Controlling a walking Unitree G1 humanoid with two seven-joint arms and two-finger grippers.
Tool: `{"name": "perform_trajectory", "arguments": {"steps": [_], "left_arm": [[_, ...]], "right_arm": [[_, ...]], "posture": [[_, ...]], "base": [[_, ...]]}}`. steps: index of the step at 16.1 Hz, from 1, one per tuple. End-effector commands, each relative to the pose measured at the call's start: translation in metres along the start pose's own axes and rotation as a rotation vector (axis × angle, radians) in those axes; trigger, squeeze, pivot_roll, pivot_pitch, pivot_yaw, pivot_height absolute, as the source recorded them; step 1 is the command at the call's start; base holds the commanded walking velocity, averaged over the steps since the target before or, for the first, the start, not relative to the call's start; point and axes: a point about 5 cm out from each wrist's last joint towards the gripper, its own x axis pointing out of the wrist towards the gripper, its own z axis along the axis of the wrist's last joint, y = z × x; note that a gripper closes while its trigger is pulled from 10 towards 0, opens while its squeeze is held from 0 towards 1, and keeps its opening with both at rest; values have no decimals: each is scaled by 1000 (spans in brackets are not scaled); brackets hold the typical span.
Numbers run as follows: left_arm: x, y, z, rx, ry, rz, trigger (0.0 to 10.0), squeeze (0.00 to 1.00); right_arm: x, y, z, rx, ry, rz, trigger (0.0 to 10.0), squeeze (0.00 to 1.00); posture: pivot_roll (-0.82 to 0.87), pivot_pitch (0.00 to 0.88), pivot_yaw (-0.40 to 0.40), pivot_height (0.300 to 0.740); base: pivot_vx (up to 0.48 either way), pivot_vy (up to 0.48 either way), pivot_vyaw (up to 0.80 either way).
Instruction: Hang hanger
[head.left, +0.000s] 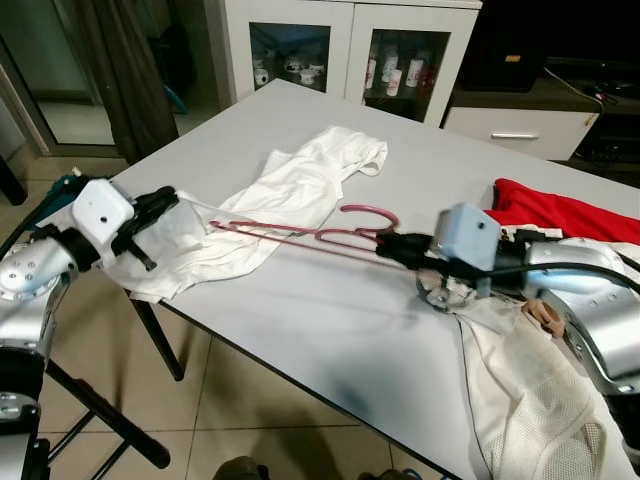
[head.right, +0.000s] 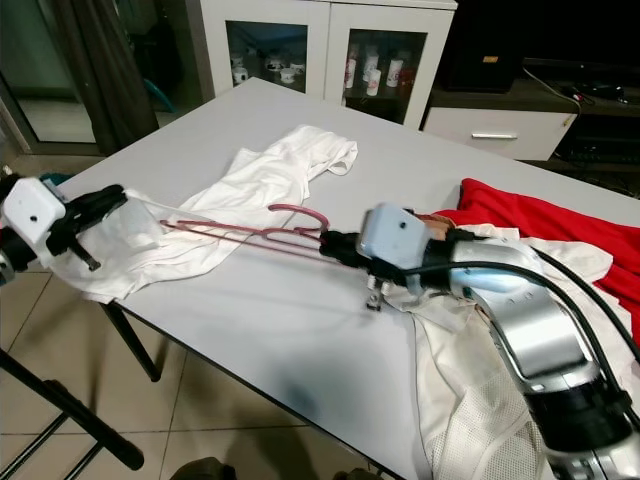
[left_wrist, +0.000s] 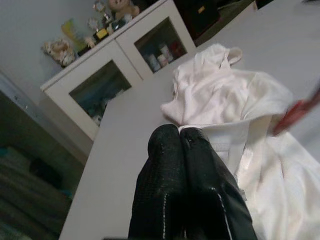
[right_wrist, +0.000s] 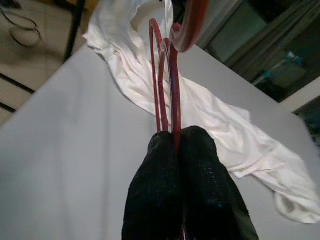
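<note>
the two head eyes are looking forward and down from above at the pale grey counter (head.left: 330, 320), sharing nearly the same scene. each wrist camera is sitting close behind its own black fingers, the left facing a white glass-doored cabinet (left_wrist: 105, 75), the right facing along the counter's surface.

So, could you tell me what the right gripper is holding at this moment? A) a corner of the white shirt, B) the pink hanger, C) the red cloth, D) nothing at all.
B: the right gripper has its black fingers closed on the pink hanger, which reaches out over the white shirt on the table.
</note>
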Motion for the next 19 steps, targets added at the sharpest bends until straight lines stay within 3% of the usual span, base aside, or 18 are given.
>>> {"name": "perform_trajectory", "arguments": {"steps": [1,7,12,16,19], "left_arm": [[3,3,8,25,-15,-28,0,0],[19,8,28,79,-61,-78,0,0],[20,14,31,94,-52,-89,0,0],[34,9,44,105,-108,-118,0,0],[37,10,49,114,-127,-119,0,0]], "right_arm": [[5,-3,3,-37,15,-21,10000,0],[33,-2,15,-100,12,-36,10000,0],[21,-10,11,-111,42,-66,10000,0],[47,1,13,-104,57,-55,10000,0],[59,1,18,-92,50,-61,10000,0]], "posture": [[1,0,8,740],[5,0,8,740],[4,0,22,740],[5,0,26,740],[10,0,23,740]], "base": [[0,0,0],[0,0,0],[0,0,0],[0,0,0],[0,0,0]]}}
